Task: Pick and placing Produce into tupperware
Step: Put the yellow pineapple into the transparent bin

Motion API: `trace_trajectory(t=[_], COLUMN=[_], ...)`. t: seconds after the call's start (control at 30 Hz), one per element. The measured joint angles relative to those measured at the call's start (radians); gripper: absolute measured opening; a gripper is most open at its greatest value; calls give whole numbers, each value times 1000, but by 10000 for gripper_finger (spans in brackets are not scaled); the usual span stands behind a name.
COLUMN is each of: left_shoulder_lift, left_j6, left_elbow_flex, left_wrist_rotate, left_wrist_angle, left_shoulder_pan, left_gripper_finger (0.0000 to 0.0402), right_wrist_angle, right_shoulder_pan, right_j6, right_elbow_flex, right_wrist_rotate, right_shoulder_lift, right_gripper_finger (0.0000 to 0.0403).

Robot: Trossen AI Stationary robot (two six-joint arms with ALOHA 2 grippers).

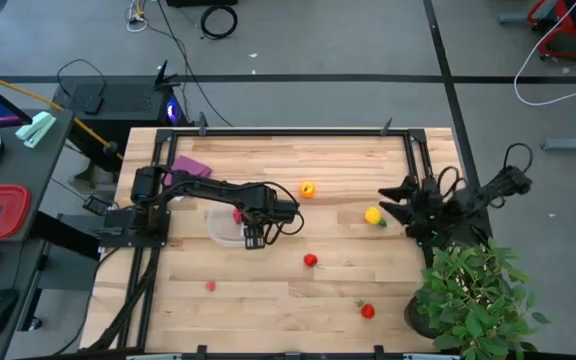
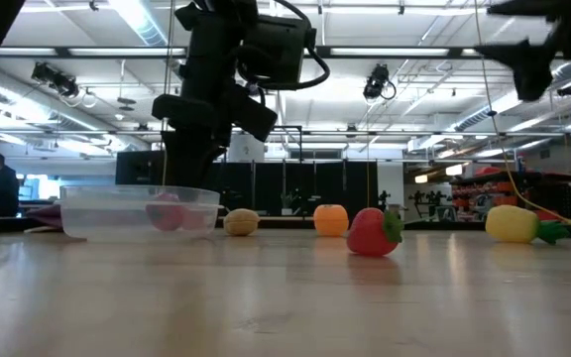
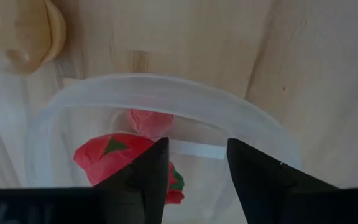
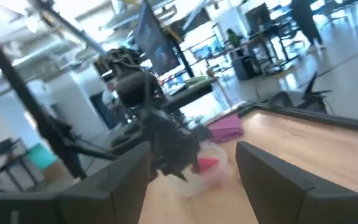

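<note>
Your left hand (image 3: 194, 171) hangs released, fingers apart, over the round clear plastic tupperware (image 3: 229, 115). Two red toy produce pieces (image 3: 114, 155) lie below it. Your right hand (image 4: 191, 180) waits open.

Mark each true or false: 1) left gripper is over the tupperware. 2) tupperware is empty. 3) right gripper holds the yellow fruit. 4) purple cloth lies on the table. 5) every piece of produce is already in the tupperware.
1) True: the left gripper hovers at the rim of the tupperware.
2) False: red produce lies inside.
3) False: the right gripper is open and empty; the yellow fruit lies on the table.
4) True: purple cloth.
5) False: an orange piece and red pieces lie outside.
</note>
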Motion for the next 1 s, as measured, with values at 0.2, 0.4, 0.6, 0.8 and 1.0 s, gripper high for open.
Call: trace_trajectory(t=[0.2, 0.4, 0.6, 0.8, 1.0], left_shoulder_lift=[0, 0, 0, 0, 0], left_j6=[6, 5, 5, 0, -26], left_elbow_flex=[0, 0, 0, 0, 1], left_wrist_rotate=[0, 0, 0, 0, 1], left_wrist_angle=[5, 6, 7, 7, 6], left_shoulder_pan=[0, 0, 0, -5, -12], left_gripper_finger=[165, 160, 148, 138, 136], right_wrist_angle=[-375, -911, -1106, -1143, -1166], right_shoulder_pan=[-17, -52, -126, -237, -354], right_j6=[60, 344, 534, 526, 453], right_elbow_flex=[319, 567, 655, 655, 655], right_wrist_rotate=[-42, -50, -216, -404, -431], right_shoulder_lift=[259, 645, 896, 1035, 1086], right_gripper_finger=[246, 246, 246, 246, 246])
